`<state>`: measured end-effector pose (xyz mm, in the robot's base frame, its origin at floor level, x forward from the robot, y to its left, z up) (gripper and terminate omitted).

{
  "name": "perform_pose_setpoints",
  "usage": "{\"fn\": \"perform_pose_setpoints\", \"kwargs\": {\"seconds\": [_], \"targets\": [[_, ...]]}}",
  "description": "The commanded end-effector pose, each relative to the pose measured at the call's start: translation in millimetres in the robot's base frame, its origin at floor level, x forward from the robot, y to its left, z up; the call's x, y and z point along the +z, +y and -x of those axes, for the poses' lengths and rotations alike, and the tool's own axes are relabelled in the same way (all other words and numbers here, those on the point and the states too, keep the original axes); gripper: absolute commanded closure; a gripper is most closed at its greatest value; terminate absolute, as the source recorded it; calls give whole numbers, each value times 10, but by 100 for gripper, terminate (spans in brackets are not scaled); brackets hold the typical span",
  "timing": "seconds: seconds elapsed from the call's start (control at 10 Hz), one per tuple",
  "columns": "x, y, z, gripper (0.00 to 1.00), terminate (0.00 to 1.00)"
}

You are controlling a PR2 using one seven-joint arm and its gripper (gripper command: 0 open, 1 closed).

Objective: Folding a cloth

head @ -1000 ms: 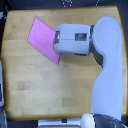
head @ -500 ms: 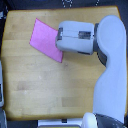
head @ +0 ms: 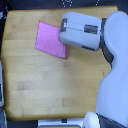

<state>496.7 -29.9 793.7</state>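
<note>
Although my gripper (head: 62,39) sits at the cloth's (head: 50,39) edge nearest the table's (head: 45,85) far right corner, its jaws are hidden beneath my wrist so I cannot tell whether they grasp, and the cloth lies flat near the table's far edge, no fold made yet.

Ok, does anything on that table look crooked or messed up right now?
The pink cloth lies flat but askew, its edges at an angle to the wooden table's edges. The arm's housing covers its corner on the exterior view's right; the tool itself isn't visible. No spills or damage.
</note>
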Motion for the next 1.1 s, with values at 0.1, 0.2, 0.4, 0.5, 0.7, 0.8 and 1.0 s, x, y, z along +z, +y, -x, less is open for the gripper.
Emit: {"fn": "perform_pose_setpoints", "kwargs": {"seconds": [0.1, 0.2, 0.4, 0.5, 0.7, 0.8, 1.0], "targets": [[304, 1394, -95, 100, 0], [313, 1682, 34, 100, 0], [301, 2027, 65, 100, 0], [336, 2335, -15, 100, 0], [368, 2581, -109, 100, 0], [305, 2685, -220, 100, 0], [84, 2751, -371, 100, 0]]}}
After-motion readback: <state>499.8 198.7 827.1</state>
